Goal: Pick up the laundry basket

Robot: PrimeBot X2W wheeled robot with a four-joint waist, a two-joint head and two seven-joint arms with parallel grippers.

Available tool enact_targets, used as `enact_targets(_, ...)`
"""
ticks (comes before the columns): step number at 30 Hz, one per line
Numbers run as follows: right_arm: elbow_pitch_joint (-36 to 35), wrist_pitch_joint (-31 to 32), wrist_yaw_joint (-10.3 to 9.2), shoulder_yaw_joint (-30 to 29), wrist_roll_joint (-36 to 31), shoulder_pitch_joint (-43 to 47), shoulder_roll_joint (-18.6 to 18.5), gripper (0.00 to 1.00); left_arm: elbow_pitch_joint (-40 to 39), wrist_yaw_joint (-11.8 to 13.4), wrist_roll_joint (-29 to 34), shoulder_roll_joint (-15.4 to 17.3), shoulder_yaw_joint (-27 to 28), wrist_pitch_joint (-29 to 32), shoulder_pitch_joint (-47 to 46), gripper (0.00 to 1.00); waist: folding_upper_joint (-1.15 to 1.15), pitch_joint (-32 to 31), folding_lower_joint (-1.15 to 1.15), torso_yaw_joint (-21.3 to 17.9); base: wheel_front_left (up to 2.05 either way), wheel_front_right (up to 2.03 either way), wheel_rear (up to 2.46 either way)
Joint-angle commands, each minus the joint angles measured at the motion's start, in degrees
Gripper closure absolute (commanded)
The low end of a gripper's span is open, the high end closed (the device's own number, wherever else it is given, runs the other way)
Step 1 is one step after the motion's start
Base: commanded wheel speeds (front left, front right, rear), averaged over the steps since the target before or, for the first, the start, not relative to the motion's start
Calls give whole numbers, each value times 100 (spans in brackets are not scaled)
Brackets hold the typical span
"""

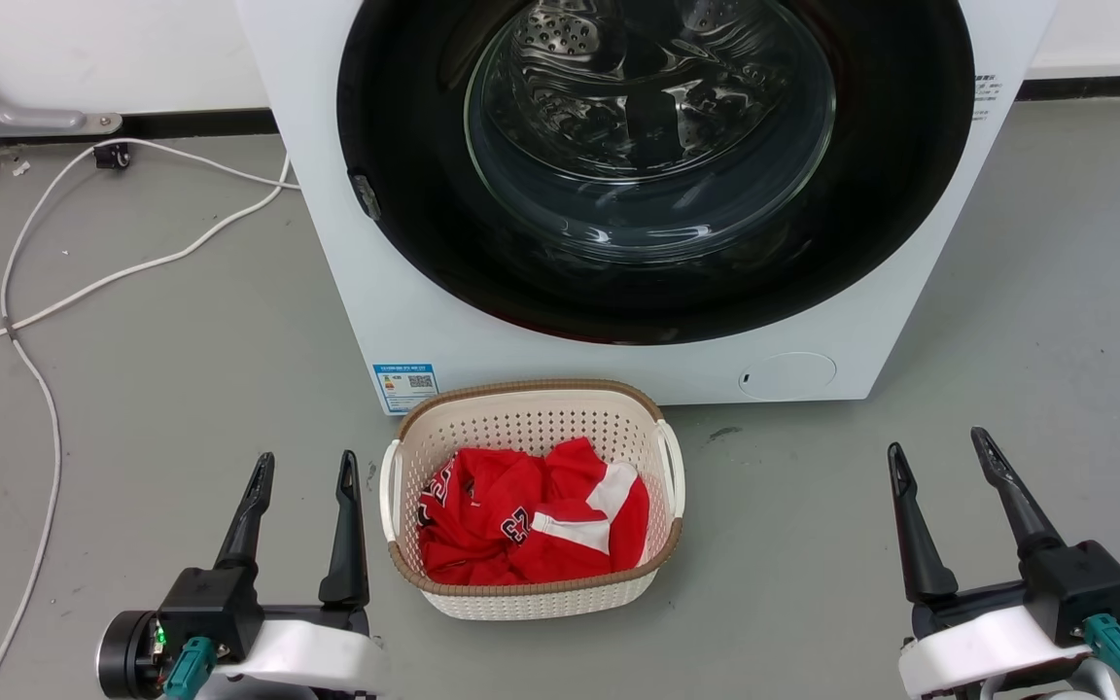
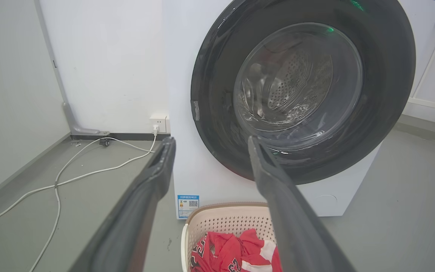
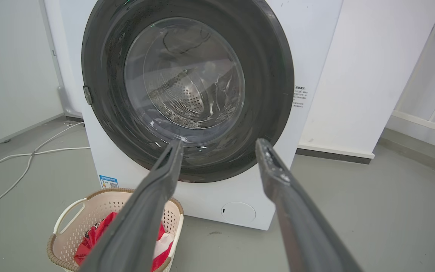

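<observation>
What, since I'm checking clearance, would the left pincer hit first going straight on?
Probably the front panel of the white front-loading washing machine, beside its dark round glass door; depth is unclear.

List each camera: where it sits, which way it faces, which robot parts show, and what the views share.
Head view: on the head, facing forward and down at the laundry basket before the washer; left hand and right hand show, open.
Left wrist view: on the left wrist, facing the washer door along its own fingers.
Right wrist view: likewise on the right wrist, along its fingers.
Shared: washer, laundry basket.
</observation>
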Motion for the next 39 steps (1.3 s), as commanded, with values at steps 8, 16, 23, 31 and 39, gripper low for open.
enact_targets(8,42,-12,-2,34,67,-45,-23,0,30,-11,29,15,59,-16,-74,0,0,79,0,-9,0,0,0)
enact_targets(16,221,-12,-2,111,6,-591,-22,0,675,-252,-24,15,222,-15,-619,0,0,482,0,-41,0,0,0)
enact_targets(23,636,-12,-2,261,-99,-1333,-21,0,1524,-441,124,133,418,-15,-1445,0,0,1061,0,-76,0,0,0)
enact_targets(31,1756,-11,-3,607,-357,-2417,-17,0,2723,-510,147,435,432,-15,-2583,0,0,1869,0,-64,0,0,0)
enact_targets(39,3276,-11,-3,985,-593,-3577,-18,0,3948,-539,27,742,242,-15,-3737,0,0,2586,0,-46,0,0,0)
